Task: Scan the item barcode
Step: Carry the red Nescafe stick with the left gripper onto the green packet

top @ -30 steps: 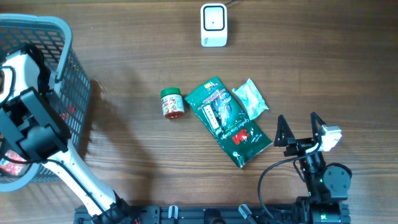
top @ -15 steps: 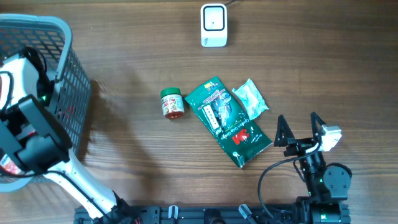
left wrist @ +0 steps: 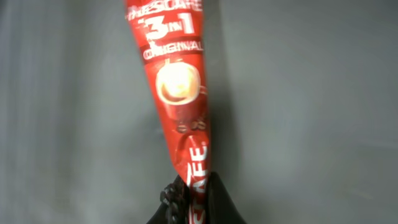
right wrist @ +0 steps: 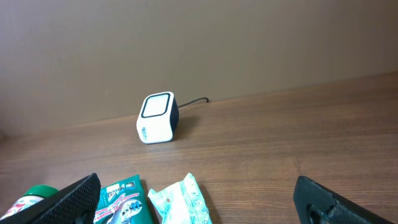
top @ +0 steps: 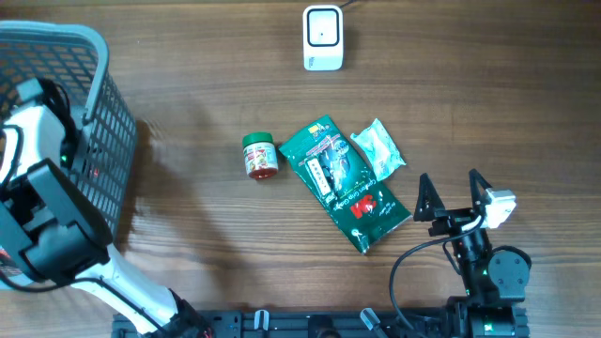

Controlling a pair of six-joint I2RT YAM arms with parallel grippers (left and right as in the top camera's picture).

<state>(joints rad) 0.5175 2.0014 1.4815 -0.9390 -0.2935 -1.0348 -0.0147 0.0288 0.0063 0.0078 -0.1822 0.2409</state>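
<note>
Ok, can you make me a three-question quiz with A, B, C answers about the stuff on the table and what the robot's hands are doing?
1. Where is the white box scanner?
A) at the table's far edge
B) on the floor
C) hanging from the ceiling

2. How many things lie between it and the right hand?
A) one
B) three
C) six

3. What is the left hand doing?
A) open and empty
B) shut on a red coffee sachet
C) waving

Answers:
1 A: it sits at the top of the overhead view.
2 B: a green-lidded jar, a green foil pouch and a pale mint packet.
3 B: the wrist view shows the sachet pinched.
</note>
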